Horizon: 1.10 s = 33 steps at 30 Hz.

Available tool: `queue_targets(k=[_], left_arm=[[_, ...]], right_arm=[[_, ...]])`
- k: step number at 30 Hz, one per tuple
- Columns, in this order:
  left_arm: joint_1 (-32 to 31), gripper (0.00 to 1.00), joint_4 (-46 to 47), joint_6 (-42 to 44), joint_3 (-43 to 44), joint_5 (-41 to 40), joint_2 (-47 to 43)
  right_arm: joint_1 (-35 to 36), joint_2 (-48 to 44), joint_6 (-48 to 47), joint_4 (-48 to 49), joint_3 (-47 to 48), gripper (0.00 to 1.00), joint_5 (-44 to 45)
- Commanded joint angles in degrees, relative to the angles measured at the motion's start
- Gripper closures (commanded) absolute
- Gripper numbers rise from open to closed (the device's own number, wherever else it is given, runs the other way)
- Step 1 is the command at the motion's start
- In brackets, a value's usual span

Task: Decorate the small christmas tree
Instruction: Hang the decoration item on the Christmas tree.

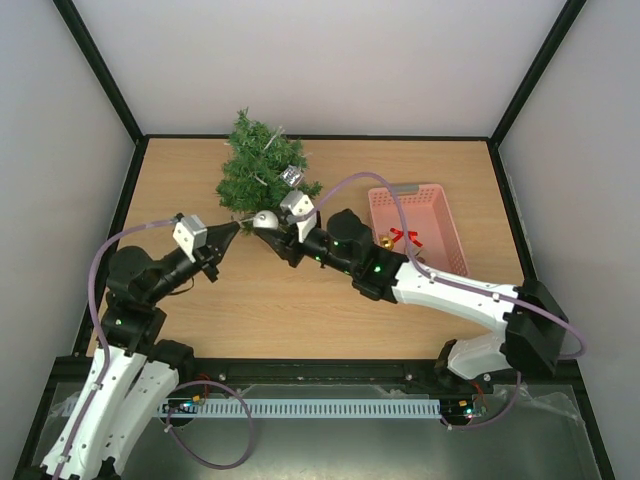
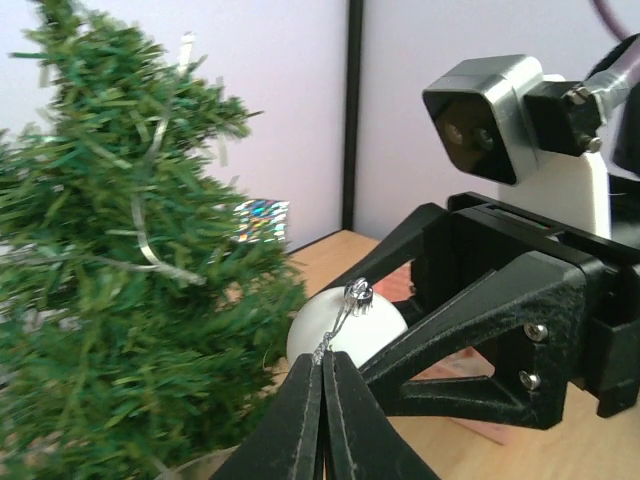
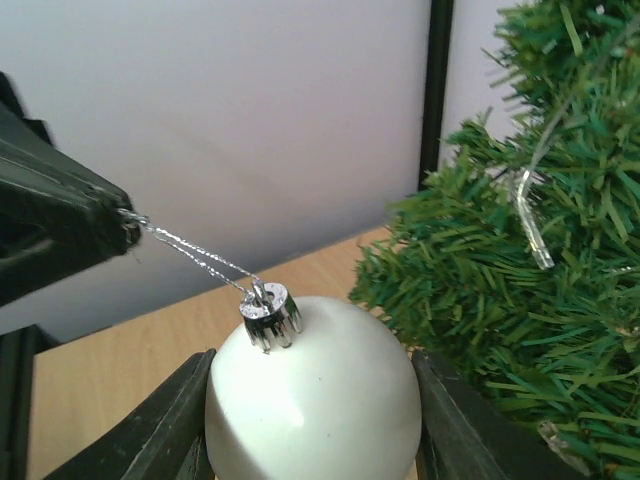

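The small christmas tree (image 1: pixel 259 163) stands at the back of the table, with a shiny silver square ornament (image 1: pixel 291 175) on it. My right gripper (image 1: pixel 268 226) is shut on a white ball ornament (image 3: pixel 312 395), its fingers (image 3: pixel 170 425) on both sides of the ball, just in front of the tree's lower branches (image 3: pixel 520 300). My left gripper (image 1: pixel 238 228) is shut on the ball's silver hanging loop (image 2: pixel 335 325), stretched from its silver cap (image 3: pixel 268 310). The ball (image 2: pixel 345 325) shows behind my left fingertips, next to the tree (image 2: pixel 120 290).
A pink basket (image 1: pixel 422 205) lies at the right with a gold ball (image 1: pixel 386 241) and a red bow (image 1: pixel 405 237) inside. The enclosure walls rise behind the tree.
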Motion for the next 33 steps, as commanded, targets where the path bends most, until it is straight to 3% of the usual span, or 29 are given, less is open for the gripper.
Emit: queue_targets(k=[1,12,33], left_arm=[[0.2,0.98,0.0,6.3,-1.6,-9.4,0.7],[0.2,0.98,-1.0,14.9,-2.8,-14.0,3.6],[0.2,0.98,-0.6,15.3,-3.2,-18.6,7.1]], right_arm=[[0.4,3.8,-1.4,-2.8,4.6,0.58,6.3],[0.5,13.0,-1.9,-7.8,11.9,0.58,9.2],[0.4,16.6,-1.9,-11.8,16.8,0.58,11.1]])
